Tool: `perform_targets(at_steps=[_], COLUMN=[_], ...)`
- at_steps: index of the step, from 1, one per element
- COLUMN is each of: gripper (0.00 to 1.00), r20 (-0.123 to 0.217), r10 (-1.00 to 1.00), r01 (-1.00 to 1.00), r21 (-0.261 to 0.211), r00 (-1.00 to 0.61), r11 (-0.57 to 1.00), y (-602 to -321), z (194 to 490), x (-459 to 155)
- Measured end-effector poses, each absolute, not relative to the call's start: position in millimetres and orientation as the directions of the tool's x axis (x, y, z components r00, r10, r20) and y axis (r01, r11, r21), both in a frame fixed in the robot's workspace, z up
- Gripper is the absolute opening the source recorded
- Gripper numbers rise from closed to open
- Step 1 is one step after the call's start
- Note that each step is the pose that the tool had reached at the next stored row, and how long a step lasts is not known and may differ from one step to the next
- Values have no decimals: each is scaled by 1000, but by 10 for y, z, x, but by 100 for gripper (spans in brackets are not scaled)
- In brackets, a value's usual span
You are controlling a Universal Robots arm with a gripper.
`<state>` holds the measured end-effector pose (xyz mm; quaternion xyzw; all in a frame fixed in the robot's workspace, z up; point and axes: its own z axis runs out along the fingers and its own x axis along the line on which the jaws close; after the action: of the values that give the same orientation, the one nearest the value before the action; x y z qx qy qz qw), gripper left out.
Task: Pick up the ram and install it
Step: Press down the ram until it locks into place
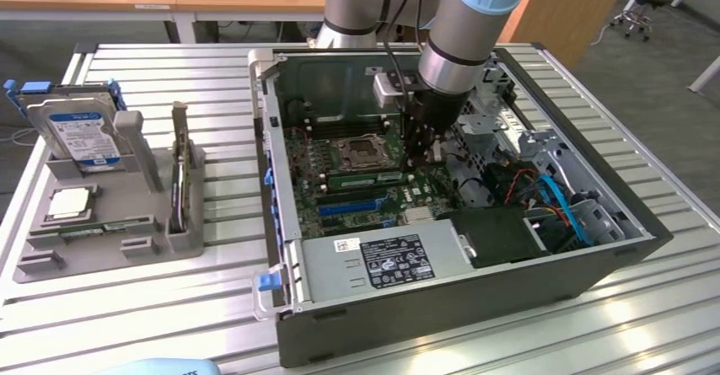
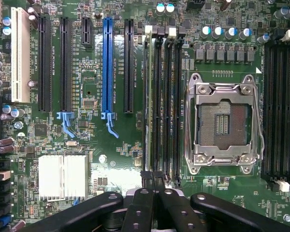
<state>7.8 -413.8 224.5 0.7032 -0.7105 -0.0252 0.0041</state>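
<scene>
On the slatted metal tabletop [image 1: 169, 308] lies an open computer case [image 1: 450, 299], its motherboard [image 1: 349, 185] facing up. To the exterior view's left of the case sits a grey holder tray [image 1: 101, 249] carrying an upright blue-labelled hard drive [image 1: 79, 135] and a square silver-topped processor chip [image 1: 70, 202]. Over the case, the robot arm [image 1: 467, 29] reaches down so that the pincer [image 2: 153, 181] hangs just above the memory slots beside the empty CPU socket [image 2: 221, 123]. Its fingers are fully closed, pressed together with their tips at the end of the ram [image 2: 148, 96]. That ram stands on edge in the slot nearest the black expansion slot [image 2: 128, 65], a thin green stick seen from above. Whether the fingers actually touch it I cannot tell.
</scene>
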Motion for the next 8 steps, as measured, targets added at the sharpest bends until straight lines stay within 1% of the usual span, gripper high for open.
perform_targets(at_steps=[8], gripper=[10], r20=[-30], r10=[-999], r01=[-999], r21=[42], r00=[-11], r11=[10], y=[-4138], z=[2240], x=[78])
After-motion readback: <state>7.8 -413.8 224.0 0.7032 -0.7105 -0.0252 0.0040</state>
